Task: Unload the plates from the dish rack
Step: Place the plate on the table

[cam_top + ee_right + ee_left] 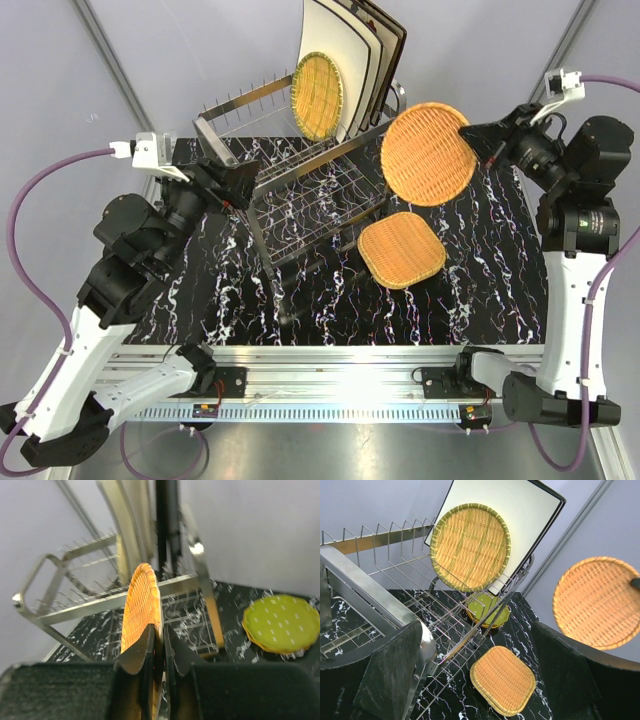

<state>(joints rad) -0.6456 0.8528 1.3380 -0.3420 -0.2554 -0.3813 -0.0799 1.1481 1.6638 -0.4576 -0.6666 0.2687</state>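
The right hand (157, 641) pinches the round wicker plate (428, 152) by its rim, held clear of the dish rack (300, 190) ahead of it. The plate is probably light and stiff with a grippy weave, so a rim hold suits. The left hand (238, 186) gapes wide.

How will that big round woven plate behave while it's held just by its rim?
Probably stiff: the round wicker plate shows no sag though the right tool pinches only its rim. It is likely light for its size, being woven. The coarse weave should resist slipping.

Three wicker plates (429, 153), about three large square plates (335, 40), one green dotted plate (281, 623), one dish rack (290, 170)
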